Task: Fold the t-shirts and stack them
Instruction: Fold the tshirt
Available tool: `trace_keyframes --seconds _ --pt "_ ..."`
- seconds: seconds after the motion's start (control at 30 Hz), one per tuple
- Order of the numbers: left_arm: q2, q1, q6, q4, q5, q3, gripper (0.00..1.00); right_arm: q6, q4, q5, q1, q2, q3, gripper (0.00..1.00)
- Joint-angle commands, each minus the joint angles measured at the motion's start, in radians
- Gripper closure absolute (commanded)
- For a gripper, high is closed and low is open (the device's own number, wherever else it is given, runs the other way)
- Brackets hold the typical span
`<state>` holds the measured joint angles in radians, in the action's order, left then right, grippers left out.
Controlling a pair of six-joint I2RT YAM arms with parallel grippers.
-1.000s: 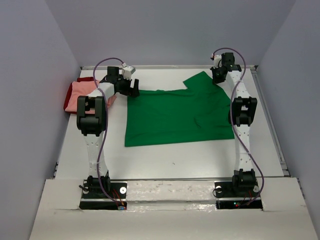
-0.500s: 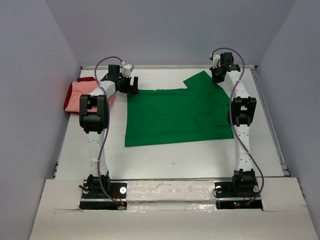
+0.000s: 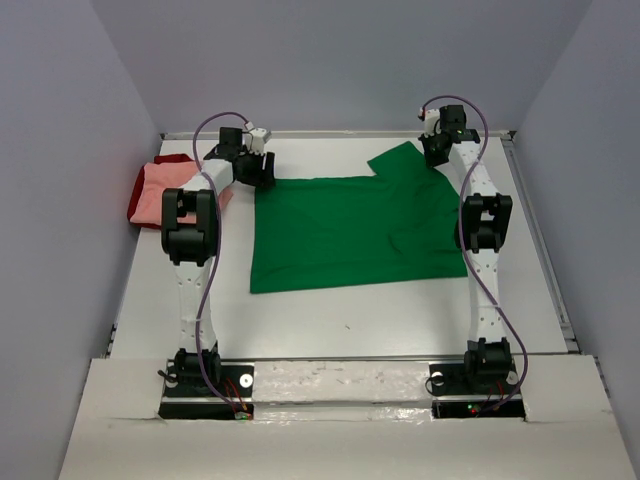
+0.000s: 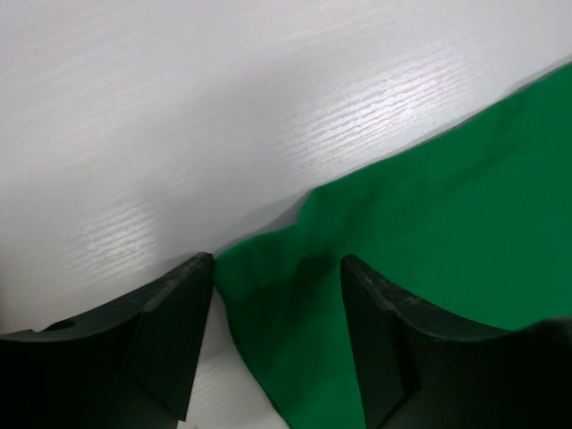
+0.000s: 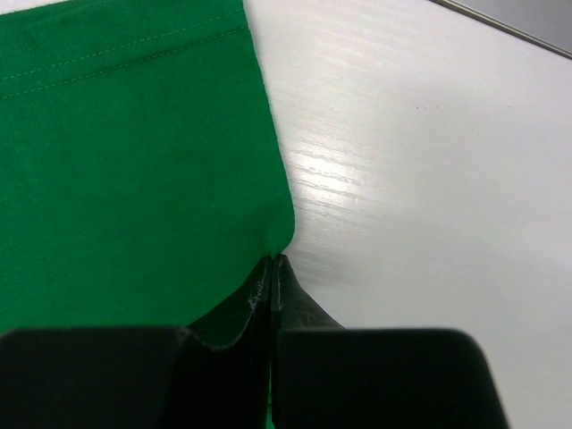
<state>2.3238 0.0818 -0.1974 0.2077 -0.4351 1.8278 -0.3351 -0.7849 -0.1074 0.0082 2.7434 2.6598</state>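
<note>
The right gripper (image 5: 271, 261) is clamped on the edge of the green t-shirt (image 3: 350, 225) at its far right sleeve. The left gripper (image 4: 275, 266) stands with jaws spread — the shirt's far left corner lies between them, flat on the table (image 3: 300, 320).

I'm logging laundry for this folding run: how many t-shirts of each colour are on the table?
green t-shirt: 1
salmon pink t-shirt: 1
dark red t-shirt: 1
Total: 3
</note>
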Motion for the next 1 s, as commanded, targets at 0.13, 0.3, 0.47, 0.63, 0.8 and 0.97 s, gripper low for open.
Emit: trace_keyframes --seconds 0.13,0.3,0.47,0.63,0.8,0.97 --pt "-0.061 0.01 -0.059 0.048 0.035 0.024 0.32 -0.031 0.047 0.046 0.004 -0.002 0.015 1.0" --pt "-0.081 0.01 -0.103 0.045 0.131 0.002 0.32 -0.039 0.046 0.054 0.004 0.004 0.012 1.0" --pt "-0.095 0.016 -0.146 0.022 0.223 -0.019 0.34 -0.054 0.05 0.08 0.004 0.015 0.015 1.0" --pt "-0.1 0.029 -0.165 0.015 0.23 -0.025 0.44 -0.067 0.052 0.095 0.004 0.016 0.015 1.0" --pt "-0.1 0.05 -0.174 0.015 0.233 -0.024 0.7 -0.082 0.059 0.141 0.013 0.021 0.002 1.0" --pt "-0.089 0.056 -0.174 0.022 0.233 -0.018 0.77 -0.09 0.065 0.149 0.013 0.016 -0.014 1.0"
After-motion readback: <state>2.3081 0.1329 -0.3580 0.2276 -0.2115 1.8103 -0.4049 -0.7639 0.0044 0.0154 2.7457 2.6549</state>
